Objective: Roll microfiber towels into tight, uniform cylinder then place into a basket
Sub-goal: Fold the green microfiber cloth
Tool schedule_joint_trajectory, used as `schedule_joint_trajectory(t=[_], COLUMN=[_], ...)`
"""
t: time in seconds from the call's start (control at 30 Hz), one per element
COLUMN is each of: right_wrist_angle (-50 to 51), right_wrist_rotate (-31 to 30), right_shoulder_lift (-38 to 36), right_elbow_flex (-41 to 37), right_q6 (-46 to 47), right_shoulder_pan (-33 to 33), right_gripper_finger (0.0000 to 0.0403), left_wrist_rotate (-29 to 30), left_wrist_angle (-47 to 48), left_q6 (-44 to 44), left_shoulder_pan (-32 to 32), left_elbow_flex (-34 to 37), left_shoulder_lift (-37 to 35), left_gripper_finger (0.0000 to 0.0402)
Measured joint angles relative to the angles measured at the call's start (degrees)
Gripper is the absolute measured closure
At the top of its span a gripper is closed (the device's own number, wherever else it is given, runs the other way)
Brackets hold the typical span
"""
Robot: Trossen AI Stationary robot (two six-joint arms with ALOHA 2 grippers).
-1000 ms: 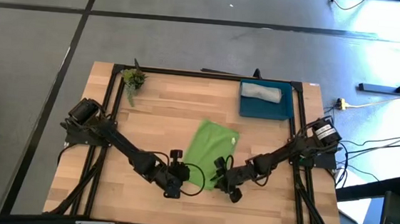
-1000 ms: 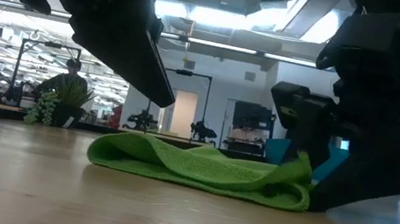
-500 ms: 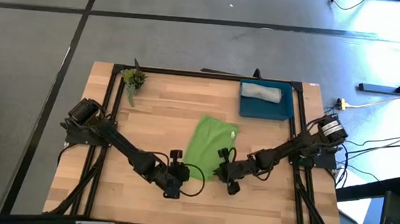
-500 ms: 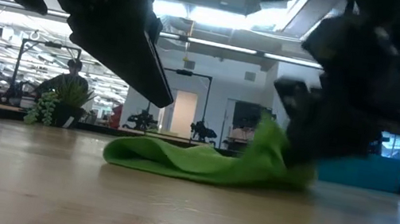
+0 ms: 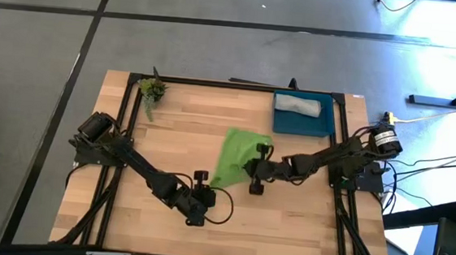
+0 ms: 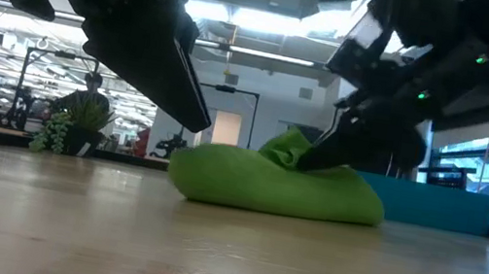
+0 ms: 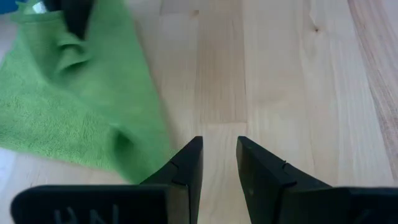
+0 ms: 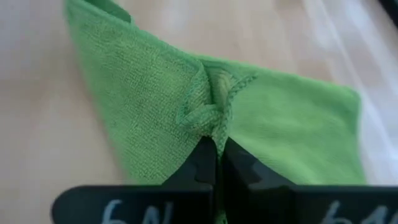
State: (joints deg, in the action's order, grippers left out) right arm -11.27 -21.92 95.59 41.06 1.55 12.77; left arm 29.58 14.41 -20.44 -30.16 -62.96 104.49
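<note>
One towel (image 5: 236, 154) lies mid-table (image 5: 179, 124); another (image 5: 298, 105) lies in the basket (image 5: 302, 123) at the far right corner, plant (image 5: 151, 90) far left.

Bright and even from above on the desk (image 5: 171, 131); shadows soft, short. Strong daylight glare washing the floor at upper right of high view. Low view backlit: ceiling strips and a window blown out behind, arms reduced to near-black silhouettes, foreground desk soft. Green towel (image 6: 277, 182) sharp and saturated just under the right hand (image 6: 315, 158). Right wrist view: weave crisp at the pinched fold touching the fingertips (image 8: 208, 152), beyond it blurred and washed pale. Left wrist view: towel edge near the left hand (image 7: 217, 162) smeared, wood grain clear.
</note>
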Motion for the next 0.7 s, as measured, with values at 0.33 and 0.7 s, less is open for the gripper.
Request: schedule_joint_trajectory(t=[0.33, 0.7], right_wrist_angle=[0.1, 0.4], right_wrist_rotate=[-7.9, -18.7], right_shoulder_lift=[0.0, -0.1], right_elbow_flex=[0.0, 0.0], right_q6=[-0.4, -1.1], right_shoulder_pan=[-5.4, -6.7], right_gripper_finger=[0.0396, 0.0397], left_wrist_rotate=[0.0, 0.0], left_wrist_angle=[0.0, -0.1], left_q6=[0.0, -0.5], left_shoulder_pan=[0.0, 0.2], left_elbow_flex=[0.0, 0.0], left_shoulder_lift=[0.0, 0.0], left_gripper_finger=[0.0315, 0.0315])
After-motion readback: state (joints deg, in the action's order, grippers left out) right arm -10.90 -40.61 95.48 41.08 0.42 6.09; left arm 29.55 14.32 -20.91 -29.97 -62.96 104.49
